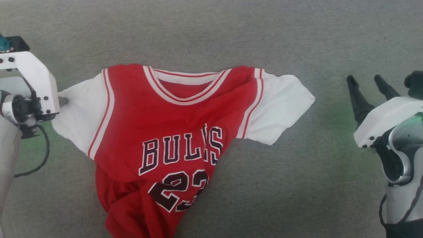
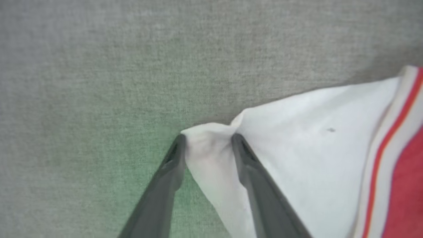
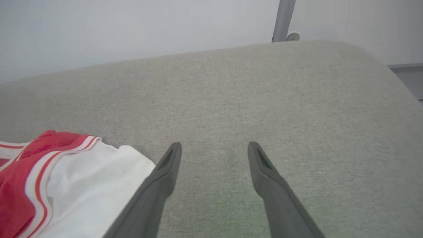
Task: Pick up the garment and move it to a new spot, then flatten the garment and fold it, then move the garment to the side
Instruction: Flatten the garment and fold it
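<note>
My left gripper (image 2: 208, 138) is closing on sleeve (image 2: 297, 138) tip at 9; right gripper (image 3: 214, 145) spread, empty, at 3. On jersey (image 1: 158, 132), collar (image 1: 188, 96) at 12, long axis 9–3. Open cushion (image 1: 231, 33) toward 12, 3.

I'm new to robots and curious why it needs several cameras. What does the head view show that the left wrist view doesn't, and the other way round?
Head view: most of the red shirt, its lettering and number, its lower part bunched up, and the right gripper open, off to the side and clear of the cloth.

Left wrist view: a close look at the left gripper, its two fingers still apart, closing on a bunched corner of the white sleeve.

Both: that sleeve, its striped trim, and the grey surface.
</note>
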Motion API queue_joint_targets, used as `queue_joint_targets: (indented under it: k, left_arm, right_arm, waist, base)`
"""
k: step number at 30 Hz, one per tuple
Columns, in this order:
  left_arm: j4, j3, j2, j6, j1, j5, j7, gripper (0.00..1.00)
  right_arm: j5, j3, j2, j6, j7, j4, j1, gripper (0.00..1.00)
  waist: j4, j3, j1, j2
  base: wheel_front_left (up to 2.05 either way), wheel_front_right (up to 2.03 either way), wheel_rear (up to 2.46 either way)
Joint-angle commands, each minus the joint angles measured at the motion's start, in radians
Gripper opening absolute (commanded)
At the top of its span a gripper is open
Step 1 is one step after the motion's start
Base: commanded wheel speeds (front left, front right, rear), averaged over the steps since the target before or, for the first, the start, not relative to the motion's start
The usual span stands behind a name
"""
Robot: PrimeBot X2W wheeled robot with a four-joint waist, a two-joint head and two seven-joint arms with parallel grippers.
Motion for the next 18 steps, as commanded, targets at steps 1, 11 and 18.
queue_joint_targets:
  k: [1, 11, 18]
  left_arm:
    - [0.051, -0.015, -0.034, 0.003, 0.069, -0.024, 0.034, 0.00]
    - [0.046, -0.020, -0.076, -0.038, 0.009, -0.028, -0.006, 0.00]
    - [0.058, -0.020, -0.112, -0.045, -0.039, -0.030, -0.050, 0.00]
  right_arm:
    - [0.019, 0.006, 0.001, 0.000, 0.031, 0.001, -0.010, 1.00]
    - [0.085, 0.071, -0.001, 0.000, 0.352, 0.044, -0.082, 1.00]
    - [0.037, 0.081, 0.006, 0.000, 0.522, 0.159, -0.155, 1.00]
  waist:
    - [0.012, 0.005, 0.0000, -0.0001]
    - [0.067, 0.034, 0.0000, -0.0001]
    - [0.108, 0.060, 0.0000, -0.0001]
  base:
    - [0.00, 0.00, 0.00]
    - [0.00, 0.00, 0.00]
    - [0.00, 0.00, 0.00]
